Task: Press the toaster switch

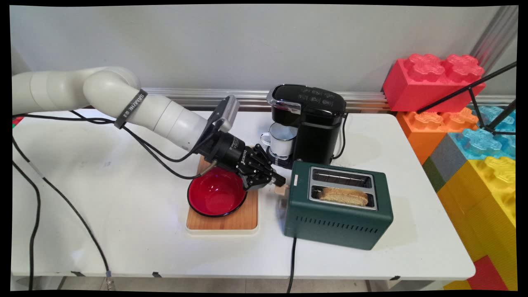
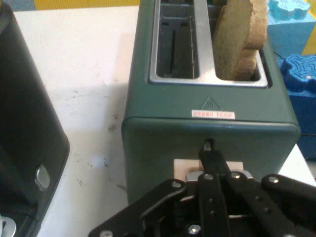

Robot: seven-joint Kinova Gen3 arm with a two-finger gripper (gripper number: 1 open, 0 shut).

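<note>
A dark green two-slot toaster (image 1: 338, 206) stands on the white table at centre right. A slice of bread (image 1: 344, 196) stands in its near slot; the far slot is empty. My black gripper (image 1: 280, 180) is shut, its fingertips together right at the toaster's left end, resting on top of the small wooden lever (image 1: 281, 190). In the hand view the toaster (image 2: 207, 123) fills the middle, and the bread (image 2: 239, 39) rises out of the right slot. There the shut gripper (image 2: 210, 148) lies over the pale lever (image 2: 182, 165) at the slot in the end wall.
A red bowl (image 1: 216, 197) sits on a wooden board (image 1: 222, 222) under my wrist. A black coffee machine (image 1: 309, 119) with a white mug (image 1: 281, 140) stands just behind the toaster. Large toy blocks (image 1: 433, 82) are stacked off the table's right edge. The toaster's cord (image 1: 293, 255) hangs over the front edge.
</note>
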